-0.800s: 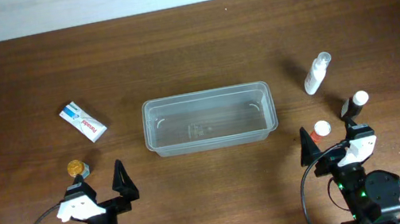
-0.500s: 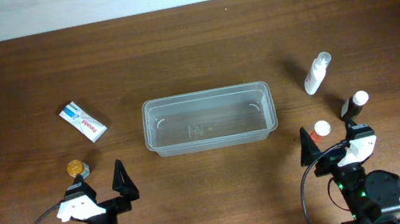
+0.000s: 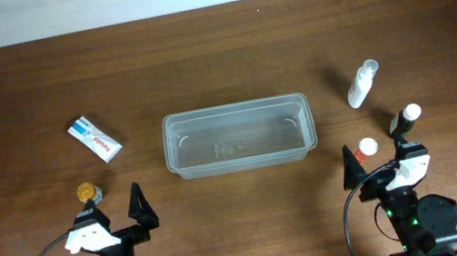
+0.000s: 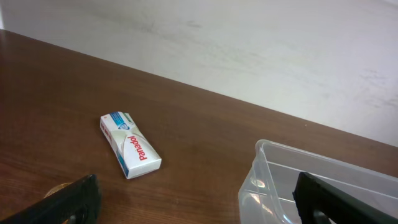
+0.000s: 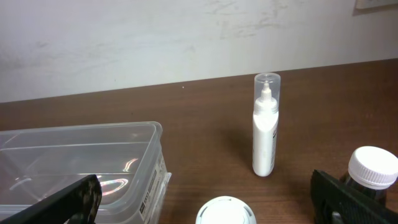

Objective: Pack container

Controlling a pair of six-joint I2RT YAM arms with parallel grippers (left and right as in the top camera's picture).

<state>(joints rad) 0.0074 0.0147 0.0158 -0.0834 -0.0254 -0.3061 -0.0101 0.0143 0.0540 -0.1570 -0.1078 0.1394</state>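
Observation:
The clear plastic container (image 3: 238,136) lies empty in the middle of the table; it also shows in the left wrist view (image 4: 323,186) and the right wrist view (image 5: 81,162). A white medicine box (image 3: 94,138) (image 4: 130,144) lies to its left. A gold-capped small jar (image 3: 86,192) sits by my left gripper (image 3: 118,217). At right stand a white spray bottle (image 3: 362,84) (image 5: 266,126), a dark bottle with a white cap (image 3: 405,118) (image 5: 371,169) and a white-capped red bottle (image 3: 366,149) (image 5: 226,211). My left gripper and my right gripper (image 3: 378,173) are open and empty near the front edge.
The brown wooden table (image 3: 217,56) ends at a pale wall behind. Black cables run from both arm bases at the front edge.

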